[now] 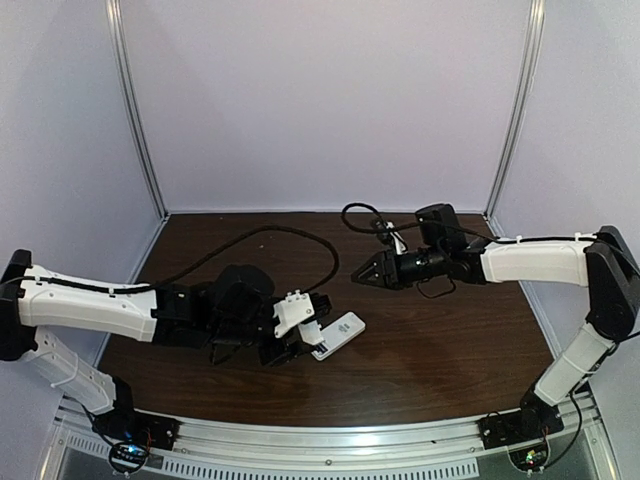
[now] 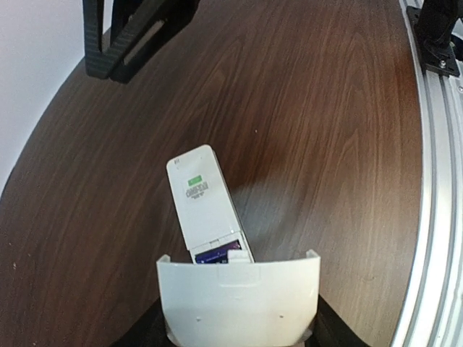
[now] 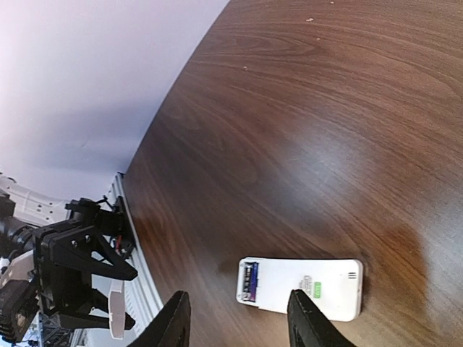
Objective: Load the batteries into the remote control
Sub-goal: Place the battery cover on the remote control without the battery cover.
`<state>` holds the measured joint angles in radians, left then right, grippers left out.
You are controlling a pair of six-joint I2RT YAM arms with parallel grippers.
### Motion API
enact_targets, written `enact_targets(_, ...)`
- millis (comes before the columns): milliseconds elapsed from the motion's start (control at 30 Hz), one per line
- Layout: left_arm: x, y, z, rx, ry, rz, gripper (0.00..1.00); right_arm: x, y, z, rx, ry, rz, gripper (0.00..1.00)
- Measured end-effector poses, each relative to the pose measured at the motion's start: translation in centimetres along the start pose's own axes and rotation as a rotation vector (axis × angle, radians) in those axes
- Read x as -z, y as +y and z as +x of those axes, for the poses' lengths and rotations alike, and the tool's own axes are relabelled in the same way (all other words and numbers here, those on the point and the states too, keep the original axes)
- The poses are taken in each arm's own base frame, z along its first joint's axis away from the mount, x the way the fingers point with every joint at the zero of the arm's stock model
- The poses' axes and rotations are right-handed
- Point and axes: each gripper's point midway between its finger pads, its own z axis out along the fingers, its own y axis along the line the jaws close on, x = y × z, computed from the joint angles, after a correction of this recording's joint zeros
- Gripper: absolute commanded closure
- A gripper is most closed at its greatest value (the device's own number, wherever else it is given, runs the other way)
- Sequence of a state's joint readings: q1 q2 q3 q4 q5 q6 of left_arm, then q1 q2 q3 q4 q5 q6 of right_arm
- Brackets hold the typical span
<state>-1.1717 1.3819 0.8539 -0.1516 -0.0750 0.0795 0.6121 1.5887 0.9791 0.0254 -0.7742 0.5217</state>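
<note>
The remote control (image 2: 206,206) is lying face-down on the desk (image 2: 325,144), open at one end with the batteries (image 2: 215,255) sitting inside. The left tool (image 1: 290,340) is gripping the white cover (image 2: 239,300) at that end, likely to close it, while the right tool (image 3: 240,322) is hovering apart, spread and empty

Dark wood-grain tabletop (image 1: 420,350) enclosed by pale walls (image 1: 320,100). Metal rail (image 1: 330,440) runs along the near edge. Black cable (image 1: 290,232) loops across the far side. White cover slab (image 2: 239,300), probably raised off the surface.
</note>
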Motion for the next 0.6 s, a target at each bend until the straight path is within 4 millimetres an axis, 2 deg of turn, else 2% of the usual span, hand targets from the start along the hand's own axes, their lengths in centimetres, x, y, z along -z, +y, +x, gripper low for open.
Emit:
enact_targets(167, -2.1, -0.3, 3.0, 0.132, 0.096, -0.014, 0.59, -1.5, -3.4, -0.2, 0.033, 0.015, 0.128, 0.53)
enact_targets(400, -4.4, 0.4, 6.3, 0.283, 0.196, -0.027, 0.59, -3.3, -8.0, 2.0, 0.02, 0.098, 0.24, 0.54)
enact_targets(600, -5.7, 0.7, 8.0, 0.355, 0.237, 0.006, 0.59, -3.5, -10.0, 2.8, 0.005, 0.124, 0.269, 0.56)
